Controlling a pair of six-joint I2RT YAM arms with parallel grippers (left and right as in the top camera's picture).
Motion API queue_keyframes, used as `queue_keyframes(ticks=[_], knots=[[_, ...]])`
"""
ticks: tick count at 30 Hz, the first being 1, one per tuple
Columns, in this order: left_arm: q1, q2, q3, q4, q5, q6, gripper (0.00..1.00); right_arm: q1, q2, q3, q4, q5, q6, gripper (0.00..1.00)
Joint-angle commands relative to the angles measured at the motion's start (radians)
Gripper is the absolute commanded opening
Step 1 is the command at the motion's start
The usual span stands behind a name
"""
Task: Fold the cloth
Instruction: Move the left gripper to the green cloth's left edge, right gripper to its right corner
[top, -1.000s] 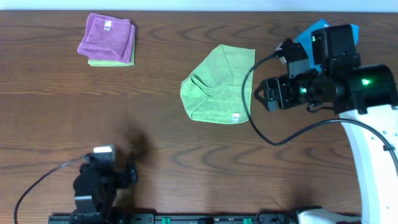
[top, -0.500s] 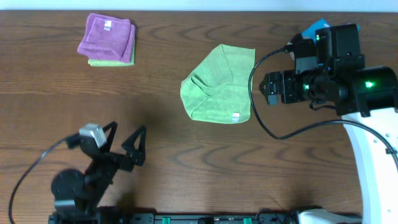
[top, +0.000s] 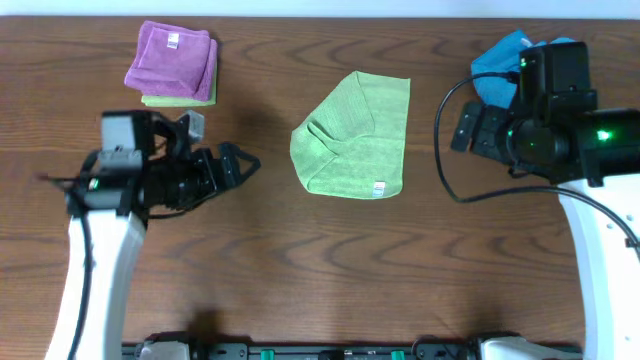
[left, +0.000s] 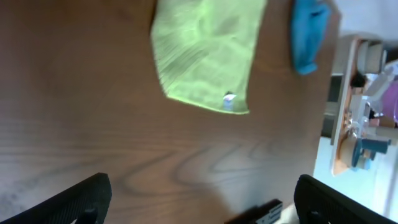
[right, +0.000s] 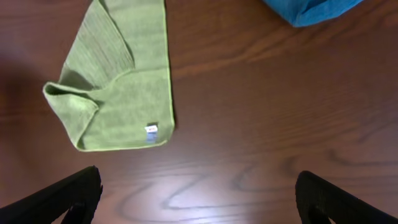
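The cloth (top: 350, 137) lies in the middle of the table (top: 300, 270), partly folded with one corner turned over itself and its white tag (top: 380, 186) at the near edge. It sits between my two arms and touches neither. The left gripper (top: 240, 165) hangs to its left, pointing toward it, well apart from the fabric. The right gripper (top: 462, 128) stands off to its right, just beyond the cloth's edge. In both wrist views the fingers sit at the far corners of the frame with no cloth between them, so both hands are spread wide and hold nothing. The left wrist view is blurred: I can make out the cloth (left: 205, 53) and the blue cloth (left: 308, 34) beyond it, but no weave. From overhead the right arm covers part of the blue cloth (top: 500, 58), and the right fingertips are hard to pick out against the dark housing. The right wrist view cuts both the blue cloth and the cloth off at the top. At far left a purple cloth (top: 172, 58) hides all but a strip of a green one (top: 160, 100). Compared with a second ago, the left arm has swung up from the near edge of the table, the right gripper has drawn back from the cloth – and the cloth itself has not shifted.
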Motion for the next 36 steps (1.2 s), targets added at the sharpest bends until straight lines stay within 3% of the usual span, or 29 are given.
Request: queue_keyframes(ticks=[1,4,9,10,15,16,17,18,20,25,29,36], knots=[[0.006,0.099,0.018,0.081,0.141,-0.065,0.95,-0.005,-0.01,-0.08,0.001,-0.031,0.054,0.99],[-0.016,0.17,0.042,0.056,0.068,-0.069,0.96,-0.01,-0.01,-0.175,0.013,-0.042,0.056,0.99],[-0.186,0.208,0.236,-0.247,-0.417,0.046,0.95,-0.023,-0.01,-0.313,0.108,-0.075,0.056,0.99],[-0.222,0.208,0.274,-0.268,-0.448,0.066,0.95,-0.023,-0.01,-0.321,0.12,-0.075,0.056,0.99],[-0.367,0.214,0.395,-0.243,-0.571,0.091,0.95,-0.023,-0.01,-0.329,0.183,-0.075,0.056,0.99],[-0.382,0.218,0.4,-0.219,-0.614,0.091,1.0,-0.023,-0.01,-0.329,0.192,-0.075,0.056,0.99],[-0.393,0.23,0.406,-0.198,-0.653,0.091,0.94,-0.023,-0.01,-0.329,0.197,-0.075,0.056,0.99],[-0.399,0.25,0.415,-0.186,-0.682,0.092,0.98,-0.023,-0.01,-0.329,0.202,-0.075,0.055,0.99],[-0.4,0.317,0.456,-0.198,-0.742,0.093,0.95,-0.022,-0.01,-0.329,0.203,-0.075,0.051,0.99],[-0.407,0.536,0.607,-0.293,-0.752,0.108,0.95,-0.023,-0.009,-0.348,0.23,-0.096,0.089,0.99],[-0.449,0.684,0.702,-0.357,-0.753,0.117,0.95,-0.056,-0.007,-0.466,0.394,-0.236,0.169,0.99],[-0.574,0.734,0.709,-0.346,-0.766,0.149,0.95,-0.146,0.071,-0.722,0.675,-0.475,0.316,0.99]])
